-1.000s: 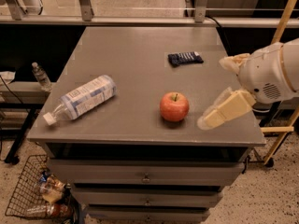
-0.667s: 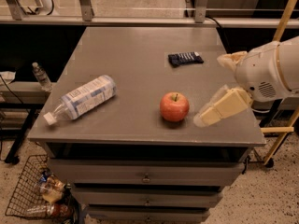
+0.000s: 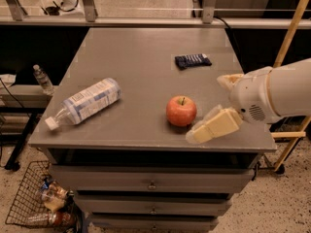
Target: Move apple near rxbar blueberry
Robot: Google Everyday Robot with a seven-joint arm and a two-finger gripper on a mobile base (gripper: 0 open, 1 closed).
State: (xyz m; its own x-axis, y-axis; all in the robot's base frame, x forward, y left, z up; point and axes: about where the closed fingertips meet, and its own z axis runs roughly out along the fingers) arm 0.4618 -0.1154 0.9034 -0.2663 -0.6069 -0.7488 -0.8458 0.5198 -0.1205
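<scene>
We see the gripper (image 3: 206, 109) poised just right of the apple (image 3: 181, 111), its pale jaws spread wide and holding nothing. The apple lies to its left, close by but not touching. It sits upright near the front edge, red-orange with a yellowish patch, stem up. Beyond the apple and a touch to its right lies the snack bar (image 3: 193, 60) — a flat dark wrapper, long axis running left to right, well apart. We judge the grasp comes first.
</scene>
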